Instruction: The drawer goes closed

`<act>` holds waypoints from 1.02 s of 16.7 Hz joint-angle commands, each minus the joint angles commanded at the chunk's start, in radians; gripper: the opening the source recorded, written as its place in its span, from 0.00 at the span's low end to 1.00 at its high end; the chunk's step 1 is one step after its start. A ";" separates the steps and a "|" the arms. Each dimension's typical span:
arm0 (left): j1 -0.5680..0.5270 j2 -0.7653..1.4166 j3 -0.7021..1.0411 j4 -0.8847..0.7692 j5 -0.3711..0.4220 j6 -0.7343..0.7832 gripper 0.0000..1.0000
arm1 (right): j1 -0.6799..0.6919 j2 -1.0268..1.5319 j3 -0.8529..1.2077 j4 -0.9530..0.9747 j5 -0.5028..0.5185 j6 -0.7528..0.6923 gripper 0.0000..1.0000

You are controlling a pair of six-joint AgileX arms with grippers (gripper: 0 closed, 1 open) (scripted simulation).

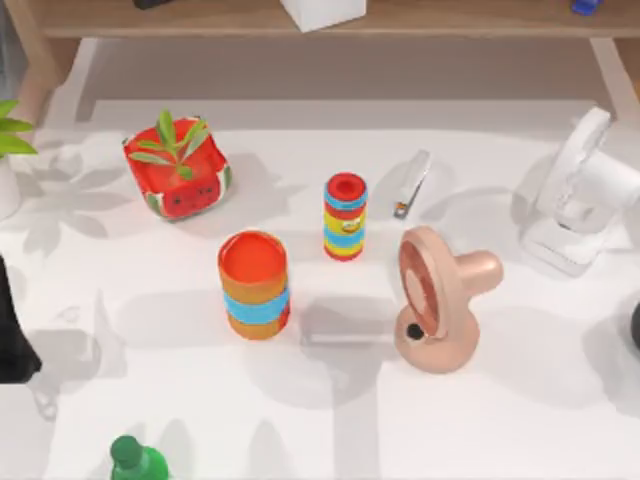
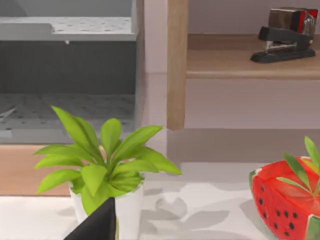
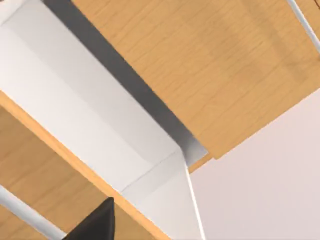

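Right gripper point(image 3: 97, 222) showed as a dark tip in the right wrist view, close to the white drawer point(image 3: 100, 125) and the wooden front around it. I could not tell whether it was open or shut, and it had hold of nothing that could be seen. In the right wrist view the drawer point(image 1: 322, 12) stuck out from the wooden unit point(image 1: 200, 18), so it was not yet shut.

Left gripper point(image 2: 97, 225) sat parked near the left side, by a potted plant point(image 2: 105, 165); its state could not be told either.

Judging from this, the step in hand was the approach: the right gripper had been brought up to the drawer, but no push had landed. The next move would call for setting the gripper flat against the drawer's front face and pressing straight toward the far side, square enough that the drawer would not jam.

On the desk point(image 1: 480, 420), 2 striped cups point(image 1: 254, 285), a pink fan point(image 1: 435, 300) and a white cutter stood well apart from that path.
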 joint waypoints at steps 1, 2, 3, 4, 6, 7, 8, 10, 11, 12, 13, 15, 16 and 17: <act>0.000 0.000 0.000 0.000 0.000 0.000 1.00 | -0.013 0.037 -0.002 0.038 -0.016 -0.083 1.00; 0.000 0.000 0.000 0.000 0.000 0.000 1.00 | -0.024 0.075 -0.003 0.075 -0.031 -0.164 1.00; 0.000 0.000 0.000 0.000 0.000 0.000 1.00 | -0.033 0.113 -0.002 0.110 -0.047 -0.243 1.00; 0.000 0.000 0.000 0.000 0.000 0.000 1.00 | -0.040 0.149 0.000 0.143 -0.063 -0.319 1.00; 0.000 0.000 0.000 0.000 0.000 0.000 1.00 | -0.049 0.218 0.008 0.202 -0.092 -0.457 1.00; 0.000 0.000 0.000 0.000 0.000 0.000 1.00 | -0.052 0.249 0.012 0.227 -0.105 -0.518 1.00; 0.000 0.000 0.000 0.000 0.000 0.000 1.00 | -0.054 0.277 0.017 0.248 -0.117 -0.572 1.00; 0.000 0.000 0.000 0.000 0.000 0.000 1.00 | -0.055 0.320 0.027 0.281 -0.135 -0.653 1.00; 0.000 0.000 0.000 0.000 0.000 0.000 1.00 | -0.054 0.335 0.030 0.291 -0.141 -0.680 1.00; 0.000 0.000 0.000 0.000 0.000 0.000 1.00 | -0.054 0.343 0.032 0.297 -0.145 -0.696 1.00; 0.000 0.000 0.000 0.000 0.000 0.000 1.00 | -0.054 0.346 0.033 0.299 -0.146 -0.701 1.00; 0.000 0.000 0.000 0.000 0.000 0.000 1.00 | -0.054 0.346 0.033 0.299 -0.146 -0.701 1.00; 0.000 0.000 0.000 0.000 0.000 0.000 1.00 | -0.054 0.346 0.033 0.299 -0.146 -0.701 1.00; 0.000 0.000 0.000 0.000 0.000 0.000 1.00 | -0.051 0.343 0.030 0.297 -0.145 -0.700 1.00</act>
